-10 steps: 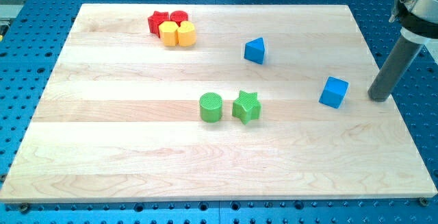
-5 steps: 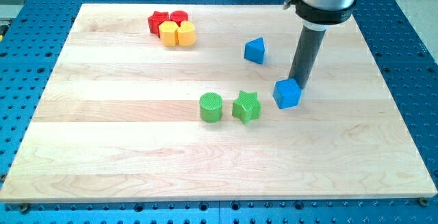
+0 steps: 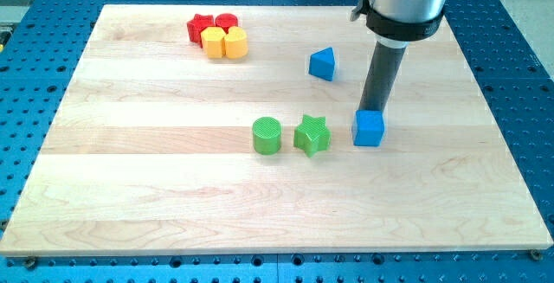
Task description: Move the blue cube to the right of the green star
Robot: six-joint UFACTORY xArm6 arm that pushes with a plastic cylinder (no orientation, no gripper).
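Our arm is cut off by the view's top edge, and the very end of my tip [image 3: 370, 112] sinks behind the blue cube [image 3: 369, 129]. Top left, the yellow blocks [image 3: 224, 42] cover the lower parts of the red star [image 3: 199, 23] and the red block [image 3: 227, 21], leaving its shape uncertain.

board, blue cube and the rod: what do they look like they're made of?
Board: pale wood, likely maple, smooth; lengthwise plank seams and fine grain show, faint sheen.
Blue cube: probably plastic or painted wood; flat even colour, matte, no grain visible, so I can't say which.
Rod above my tip: dark grey, matte, maybe metal or hard plastic; the look leaves it open. My tip sits against the cube's far edge.
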